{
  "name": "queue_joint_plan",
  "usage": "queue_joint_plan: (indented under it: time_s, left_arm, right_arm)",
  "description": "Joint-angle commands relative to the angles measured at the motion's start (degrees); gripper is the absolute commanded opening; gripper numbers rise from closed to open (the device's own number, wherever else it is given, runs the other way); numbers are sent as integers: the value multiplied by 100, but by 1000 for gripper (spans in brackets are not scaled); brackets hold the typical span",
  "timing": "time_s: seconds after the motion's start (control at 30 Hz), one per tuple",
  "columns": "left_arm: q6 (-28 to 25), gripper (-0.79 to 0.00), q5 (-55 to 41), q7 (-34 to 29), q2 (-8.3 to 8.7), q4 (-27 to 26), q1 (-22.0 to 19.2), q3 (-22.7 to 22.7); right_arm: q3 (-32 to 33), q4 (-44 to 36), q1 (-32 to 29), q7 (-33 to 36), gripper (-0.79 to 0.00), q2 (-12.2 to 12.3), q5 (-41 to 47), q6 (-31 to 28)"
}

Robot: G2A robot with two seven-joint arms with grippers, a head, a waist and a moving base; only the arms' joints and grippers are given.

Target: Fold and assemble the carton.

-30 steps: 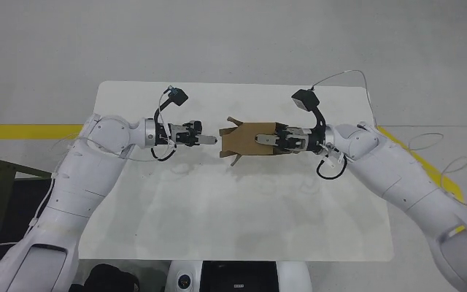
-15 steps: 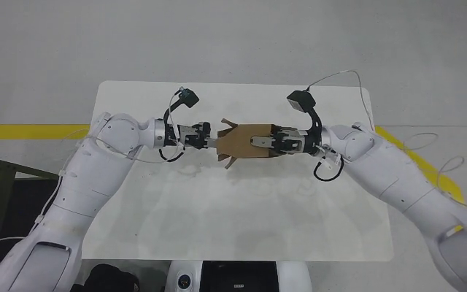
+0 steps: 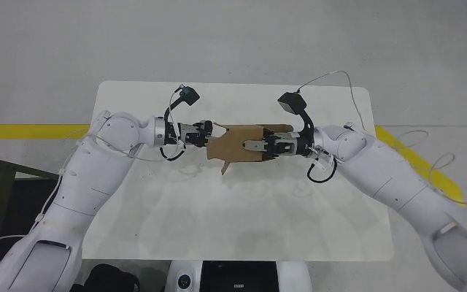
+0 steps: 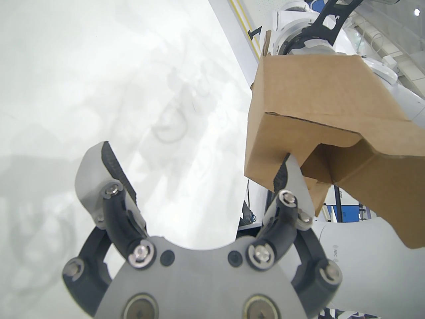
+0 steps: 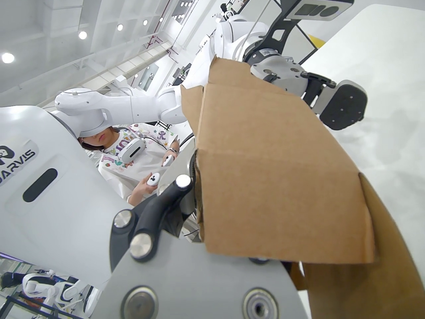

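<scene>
The brown cardboard carton (image 3: 232, 140) is held above the middle of the white table (image 3: 146, 219), its long side running between the two arms. My right gripper (image 3: 252, 147) is shut on the carton wall (image 5: 272, 174) at its right end; one finger (image 5: 184, 184) shows, the other is hidden behind the cardboard. My left gripper (image 3: 208, 136) stands open at the carton's left end. One left finger (image 4: 294, 180) is tucked under the folded end flap of the carton (image 4: 318, 101), the other finger (image 4: 109, 167) hangs free beside it. A loose flap (image 3: 225, 166) points down toward the near side.
The table's far edge (image 3: 233, 83) and near edge (image 3: 233, 258) lie well away from both arms. A yellow floor stripe (image 3: 36, 131) runs past the table's left side. A white cable (image 3: 343, 77) loops above the right arm.
The right arm carried the carton to the left. The left gripper came right to meet it, and its finger now sits in the left end, where the spread flaps have folded inward.
</scene>
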Motion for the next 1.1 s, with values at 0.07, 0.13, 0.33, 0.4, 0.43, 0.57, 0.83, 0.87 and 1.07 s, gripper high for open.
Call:
queue_joint_plan:
  time_s: [0.07,0.13,0.33,0.4,0.43,0.57,0.83,0.87,1.07]
  left_arm:
    - [6,0,-46,8,-3,9,-8,-1]
    - [22,0,-93,12,-6,26,-10,-3]
    - [21,0,-149,-3,-4,71,-27,-27]
    - [15,0,-166,-11,-1,74,-24,-38]
    - [14,0,-177,-12,2,79,-21,-49]
    - [8,0,-173,-17,18,113,0,-98]
    - [-54,0,78,-134,46,-55,195,-24]
    - [-47,0,84,-152,48,-95,224,-9]
    - [26,0,-13,-191,53,-275,281,4]
  right_arm:
    - [-32,-13,25,0,-785,-30,2,0]
    - [-49,-3,38,0,-785,-44,-2,0]
    - [-89,37,72,0,-785,-77,23,0]
    - [-92,54,84,0,-785,-86,45,0]
    - [-82,78,92,0,-785,-89,56,0]
    - [36,226,78,0,-785,-88,168,0]
    - [483,485,-93,-1,-785,-98,308,0]
    - [534,503,-119,-1,-785,-108,309,0]
    - [671,608,-234,-1,-785,-218,139,0]
